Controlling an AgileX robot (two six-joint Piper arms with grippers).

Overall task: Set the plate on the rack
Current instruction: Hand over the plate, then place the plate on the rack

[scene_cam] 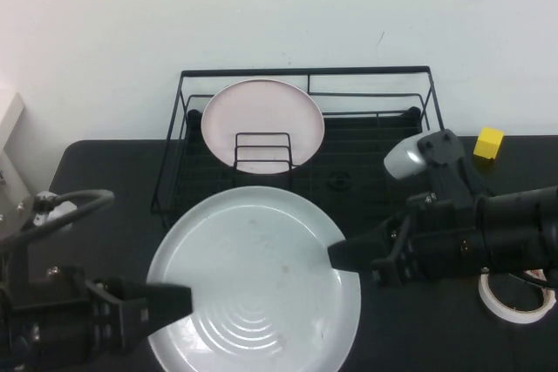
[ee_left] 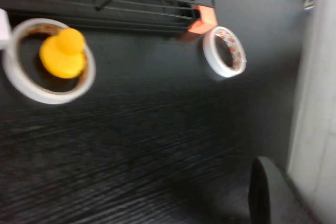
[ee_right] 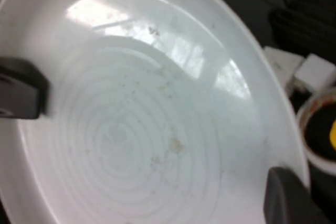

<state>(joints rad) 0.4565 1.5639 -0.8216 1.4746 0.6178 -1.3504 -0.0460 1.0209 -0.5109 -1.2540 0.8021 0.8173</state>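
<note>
The large pale grey-white plate [scene_cam: 253, 276] is held above the dark table in front of the black wire rack [scene_cam: 305, 71]. My left gripper [scene_cam: 179, 298] is shut on the plate's left rim. My right gripper [scene_cam: 342, 257] is shut on its right rim. The right wrist view shows the plate's ringed inside [ee_right: 136, 124], one of my right fingers [ee_right: 289, 198] on the rim, and the left gripper's finger on the opposite rim. In the left wrist view one dark finger [ee_left: 265, 192] lies beside a pale surface [ee_left: 317, 103], apparently the plate.
A smaller pinkish-white plate [scene_cam: 261, 115] stands in the rack against the wire divider loop [scene_cam: 261, 152]. A yellow block [scene_cam: 489, 143] and a tape roll [scene_cam: 516, 302] lie at the right. Under the plate are a tape roll [ee_left: 16, 80] [ee_left: 210, 59] and a yellow piece [ee_left: 63, 53].
</note>
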